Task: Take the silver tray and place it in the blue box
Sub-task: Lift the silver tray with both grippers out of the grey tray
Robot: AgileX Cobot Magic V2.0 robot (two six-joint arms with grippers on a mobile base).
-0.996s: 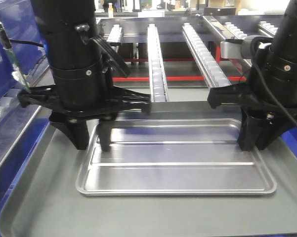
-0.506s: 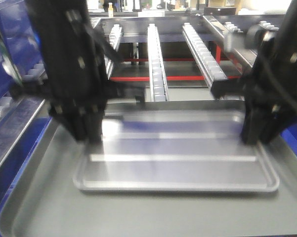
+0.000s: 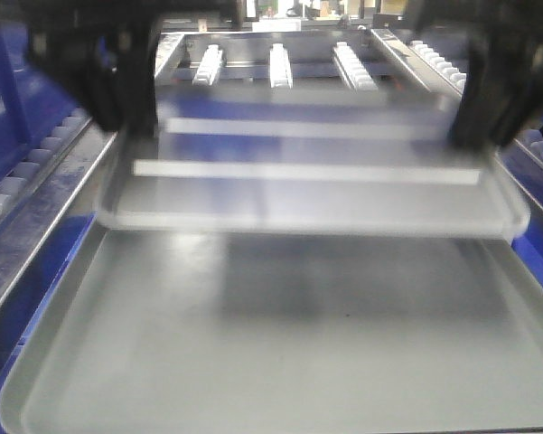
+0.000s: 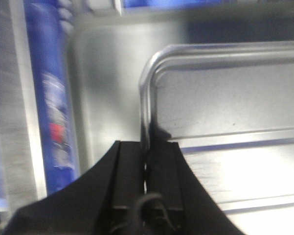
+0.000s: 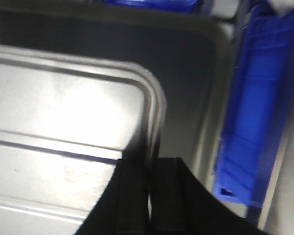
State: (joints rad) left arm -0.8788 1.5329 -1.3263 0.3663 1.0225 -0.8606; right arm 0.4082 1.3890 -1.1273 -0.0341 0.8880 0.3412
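The silver tray (image 3: 307, 194) hangs in the air above the grey tray (image 3: 253, 362), with the left gripper (image 4: 147, 147) pinched tight on one short rim and the right gripper (image 5: 149, 164) pinched on the other, so both arms should lift evenly or it may tip and slip

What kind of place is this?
Probably a factory or warehouse handling line: roller conveyor tracks behind, a blue plastic crate alongside, and the silver tray held above a larger grey tray.
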